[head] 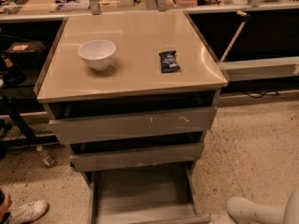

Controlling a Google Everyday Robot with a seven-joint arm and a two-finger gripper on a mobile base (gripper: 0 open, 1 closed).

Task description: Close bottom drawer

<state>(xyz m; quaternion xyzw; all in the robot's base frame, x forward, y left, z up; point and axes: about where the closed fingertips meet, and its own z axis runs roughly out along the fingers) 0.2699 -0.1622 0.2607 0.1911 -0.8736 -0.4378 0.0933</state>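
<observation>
Cabinet: tan top, three drawers. Bottom drawer: pulled well out at floor level, grey inside. White arm: lower right corner, beside that drawer. Gripper: outside the frame, state cannot be told. White bowl and dark packet: apart on top.

**Colours, drawer cabinet**

A glossy beige surface is seen, with a white bowl and a dark blue-black packet. Pale scratches are noted on the grey-brown top drawer. A grey interior is shown in the bottom drawer. The floor is speckled tan. A white arm shell is seen lower right; the end effector is out of frame.
</observation>
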